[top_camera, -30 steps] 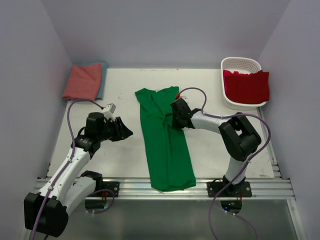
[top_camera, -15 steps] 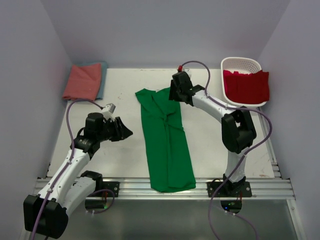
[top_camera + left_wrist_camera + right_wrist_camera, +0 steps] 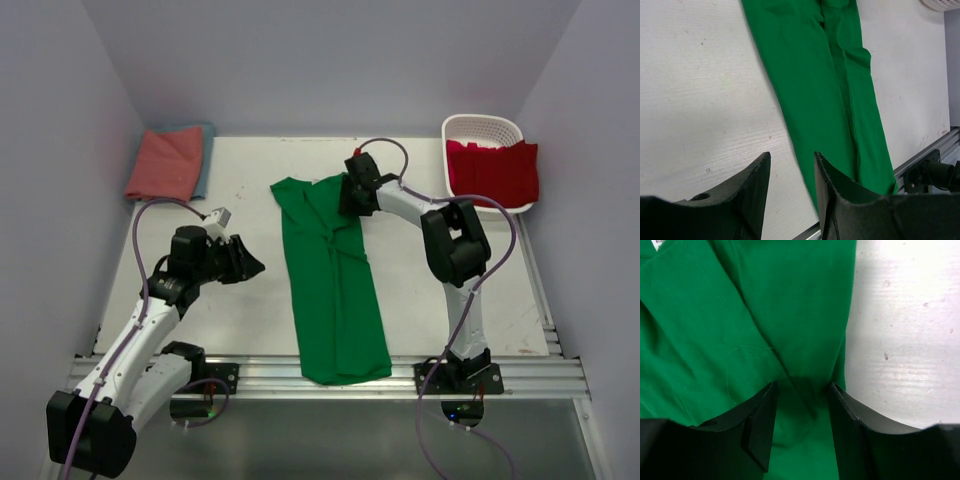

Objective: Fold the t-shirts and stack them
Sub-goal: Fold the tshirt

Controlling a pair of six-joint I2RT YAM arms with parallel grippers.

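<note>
overhead view of a matte white bench with a faint wood-like grain, inside pale lilac walls

a bright green cotton t-shirt lies flat down the middle of the bench, both sides folded in to make a long narrow strip, its near end reaching the ribbed aluminium rail at the front edge; a soft raised fold line runs along its length, and the wider collar end points to the back wall

the right claw, black and blocky, is low over the far right edge of the green strip; its wrist camera shows the two wedge-shaped fingers spread apart with overlapping layers of smooth green knit and slanting fold edges beneath them, nothing pinched, and bare speckled bench to the right

the left claw hangs over bare bench, close to the strip's left edge, its rough black fingers spread with only white surface showing in the gap

at the back left corner a salmon-pink t-shirt folded into a soft rectangle rests on a teal-blue t-shirt, of which only a thin edge shows

at the back right a white plastic lattice basket, oval with a rounded rim, holds a bright red t-shirt that drapes over its right side
</note>
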